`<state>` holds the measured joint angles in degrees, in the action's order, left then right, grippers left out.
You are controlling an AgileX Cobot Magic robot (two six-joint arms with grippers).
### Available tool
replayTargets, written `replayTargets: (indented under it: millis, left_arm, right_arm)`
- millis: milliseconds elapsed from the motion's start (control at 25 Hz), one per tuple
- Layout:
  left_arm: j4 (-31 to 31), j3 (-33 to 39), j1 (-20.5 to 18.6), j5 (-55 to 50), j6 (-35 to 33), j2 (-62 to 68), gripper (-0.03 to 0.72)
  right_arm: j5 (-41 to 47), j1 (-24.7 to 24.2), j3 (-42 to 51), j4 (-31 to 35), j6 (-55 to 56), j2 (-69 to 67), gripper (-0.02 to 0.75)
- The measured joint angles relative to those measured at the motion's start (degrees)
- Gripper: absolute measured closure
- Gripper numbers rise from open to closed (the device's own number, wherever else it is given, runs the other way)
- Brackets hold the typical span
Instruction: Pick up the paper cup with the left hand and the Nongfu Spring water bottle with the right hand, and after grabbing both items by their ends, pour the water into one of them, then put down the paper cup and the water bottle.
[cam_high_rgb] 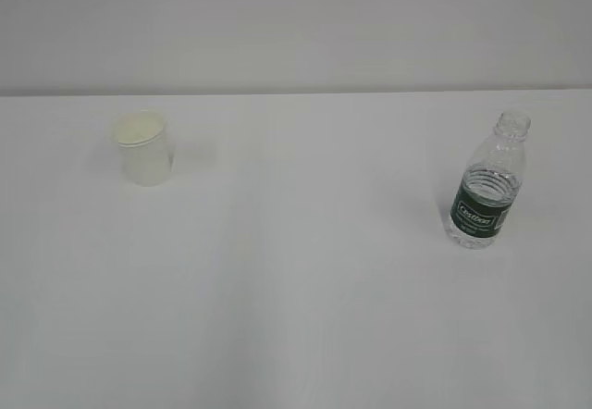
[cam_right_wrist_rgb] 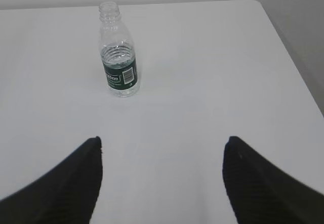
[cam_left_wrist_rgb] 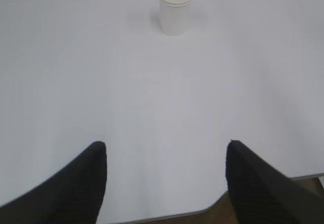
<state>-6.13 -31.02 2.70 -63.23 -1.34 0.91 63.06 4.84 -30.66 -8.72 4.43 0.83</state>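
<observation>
The white paper cup stands upright at the left of the white table; in the left wrist view the paper cup is far ahead, near the top. The Nongfu Spring water bottle, clear with a dark green label and no cap, stands upright at the right, partly filled with water; the bottle shows up left in the right wrist view. My left gripper is open over the table's near edge, nothing between its fingers. My right gripper is open too, well short of the bottle. Neither arm shows in the exterior view.
The table's near edge with a rounded corner runs just under the left gripper, brown floor beyond it. The table's right edge lies to the right of the bottle. A pale wall stands behind the table.
</observation>
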Motion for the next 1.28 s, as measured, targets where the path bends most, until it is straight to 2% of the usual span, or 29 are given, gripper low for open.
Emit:
replayTargets:
  millis: [440,600,800,1000,1280]
  left_arm:
    - [-0.10,-5.06,0.00,0.15,0.00,11.58,0.165]
    - [-0.10,-5.74,0.00,2.89,0.00,14.63,0.165]
    - [-0.10,-5.74,0.00,5.68,0.00,19.32,0.153]
    - [-0.10,-5.74,0.00,9.61,0.00,24.96,0.102]
    - [-0.22,-5.74,0.00,15.97,-0.26,31.86,0.096]
  right_arm:
    - [-4.17,0.00,-0.61,0.10,0.00,-7.24,0.183]
    - [-8.35,0.00,-0.61,0.10,-0.14,-9.55,0.176]
    - [-12.41,0.00,-0.61,0.10,-1.87,-13.05,0.118]
    - [-18.41,0.00,-0.61,0.60,-2.33,-15.89,0.108]
    - [-23.25,0.00,-0.61,1.29,-2.44,-20.26,0.108]
